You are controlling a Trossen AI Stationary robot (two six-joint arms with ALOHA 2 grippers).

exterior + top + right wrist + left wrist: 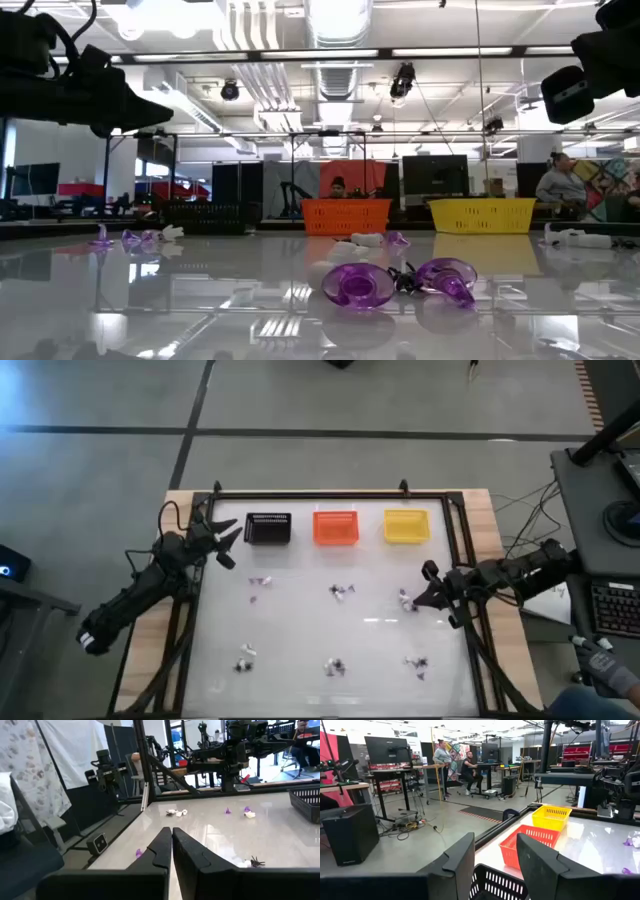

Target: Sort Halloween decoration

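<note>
Both grippers come first: the left gripper [228,543] hangs above the table's far left corner, just beside the black basket [268,528], with its two fingers [455,865] spread apart and nothing between them, while the right gripper [424,593] hangs well above the right side of the table [300,630], its fingers [192,852] pressed together on nothing. Three baskets stand in a row along the far edge: black on the left, the orange basket [336,526] in the middle and the yellow basket [406,526] on the right, each apart from its neighbour. Halloween decoration lies scattered in small clusters on the glossy tabletop, well short of the baskets: one cluster [260,583] left of centre, one [342,592] in the middle, one [405,600] just beside the right gripper's tip, and three more along the near edge [245,657], [335,666], [417,665]. In the low view the nearest cluster shows two purple rounded pieces [358,285] with a black spidery shape [403,277] between them. Smaller white bits [176,812] and a black spider [257,862] show in the right wrist view.
</note>
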